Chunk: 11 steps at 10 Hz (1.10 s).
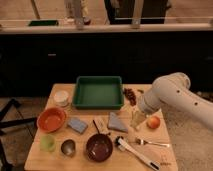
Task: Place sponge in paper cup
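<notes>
Camera view: claw [137,118] near the surface's [32,157] right edge; open or closed, I cannot tell. Sponge [77,124] lies outside the paper cup [61,97].
</notes>
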{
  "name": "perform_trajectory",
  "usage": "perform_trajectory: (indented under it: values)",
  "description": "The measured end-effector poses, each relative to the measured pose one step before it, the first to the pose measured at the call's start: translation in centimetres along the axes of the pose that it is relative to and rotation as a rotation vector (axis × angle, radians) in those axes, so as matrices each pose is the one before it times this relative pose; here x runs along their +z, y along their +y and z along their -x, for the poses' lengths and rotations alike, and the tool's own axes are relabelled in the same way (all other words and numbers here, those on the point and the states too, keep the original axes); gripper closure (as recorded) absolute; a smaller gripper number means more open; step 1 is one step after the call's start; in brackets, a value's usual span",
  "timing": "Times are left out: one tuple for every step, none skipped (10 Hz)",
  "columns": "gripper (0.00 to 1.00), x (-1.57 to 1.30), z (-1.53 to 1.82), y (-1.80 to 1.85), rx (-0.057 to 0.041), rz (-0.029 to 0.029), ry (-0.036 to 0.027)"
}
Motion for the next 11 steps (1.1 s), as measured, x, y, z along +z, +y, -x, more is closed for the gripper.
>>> perform_trajectory:
  values:
    - [0.2,0.303,0.709,0.162,0.03382,-0.00925,-0.06837]
    - [0.2,0.529,1.318,0.451,0.00201,-0.00136,-0.04728]
    - [0.2,0.881,2.122,0.782,-0.00736,0.00183,-0.05254]
    - [0.2,0.843,1.937,0.791,-0.0154,0.00273,-0.0337]
    - [0.2,0.767,1.586,0.614,-0.0179,0.00575,-0.01897]
    - [0.2,1.354,2.534,0.954,-0.0349,0.01139,-0.02016]
    - [0.2,1.018,1.707,0.569,-0.02618,0.0099,-0.00624]
    - [0.2,0.916,1.47,0.41,-0.02318,0.01057,-0.00187]
    - [0.2,1.291,1.871,0.522,-0.02976,0.01726,0.00364]
    - [0.2,1.497,1.754,0.42,-0.02726,0.02321,0.00964]
    - [0.2,0.703,0.822,0.097,-0.01353,0.01337,0.00821]
